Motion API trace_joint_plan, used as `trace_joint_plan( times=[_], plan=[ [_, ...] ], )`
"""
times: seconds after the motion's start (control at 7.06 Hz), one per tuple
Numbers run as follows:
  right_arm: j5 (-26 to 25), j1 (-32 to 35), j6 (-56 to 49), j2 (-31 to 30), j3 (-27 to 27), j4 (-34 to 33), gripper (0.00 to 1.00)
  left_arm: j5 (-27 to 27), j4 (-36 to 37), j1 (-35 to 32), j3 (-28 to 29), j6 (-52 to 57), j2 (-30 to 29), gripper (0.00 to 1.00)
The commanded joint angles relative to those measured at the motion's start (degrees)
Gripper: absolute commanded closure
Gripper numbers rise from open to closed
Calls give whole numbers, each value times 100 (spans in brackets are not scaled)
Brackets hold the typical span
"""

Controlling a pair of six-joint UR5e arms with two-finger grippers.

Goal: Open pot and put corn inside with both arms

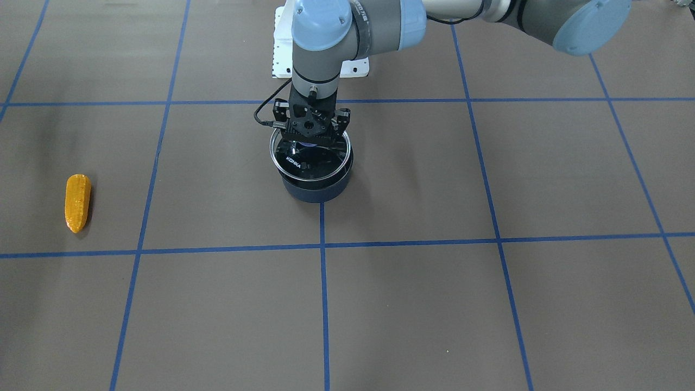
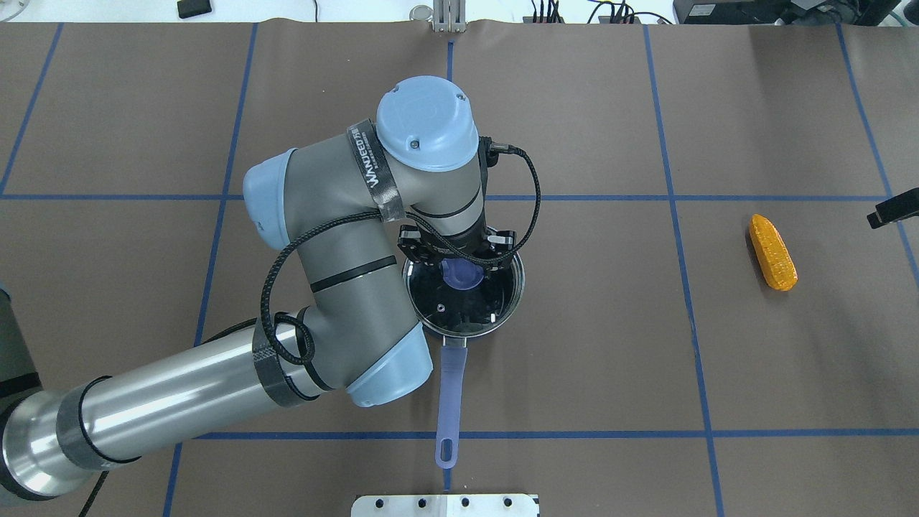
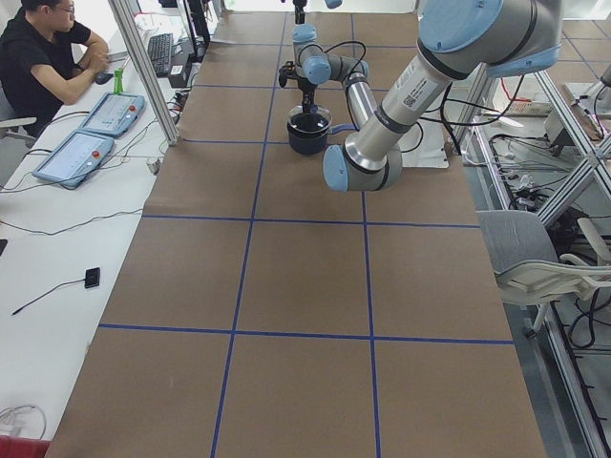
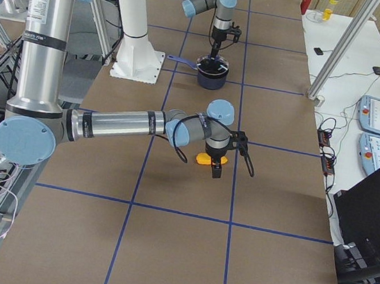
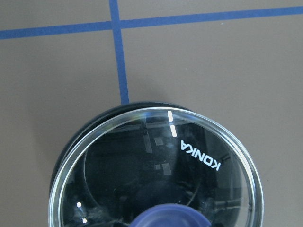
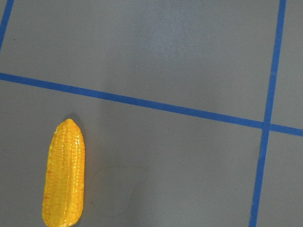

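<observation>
Looking down, you see the left claw (image 2: 458, 260) gripping the lavender knob (image 2: 463, 274) of the clear glass lid (image 2: 467, 309), which is lifted just above the dark blue-grey saucepan (image 1: 317, 190). The orange-yellow toy corn cob (image 2: 772, 252) lies on the brown bench (image 1: 434, 304), well apart from the saucepan and near the right claw (image 4: 216, 166), whose grip you cannot tell.

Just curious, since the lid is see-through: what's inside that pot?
Through the glass lid only the pot's black interior shows; the corn lies apart on the table. The left hand and glare hide part.
</observation>
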Motion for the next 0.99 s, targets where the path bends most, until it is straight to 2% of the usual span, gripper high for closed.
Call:
trace_joint_plan(
  times=[0.0, 0.28, 0.57, 0.85],
  plan=[
    [-13, -460, 0, 109, -33, 0, 0, -10, 433, -224, -596, 314, 234, 46],
    [-354, -1057, 18, 118, -42, -9, 0, -89, 610, -645, -1160, 998, 814, 46],
    [-531, -1514, 752, 564, -313, -9, 0, -318, 611, -1024, -1520, 1579, 1358, 46],
    [-655, -1710, 774, 846, -672, 0, 0, -711, 619, -1585, -1689, 2351, 1799, 46]
  ],
)
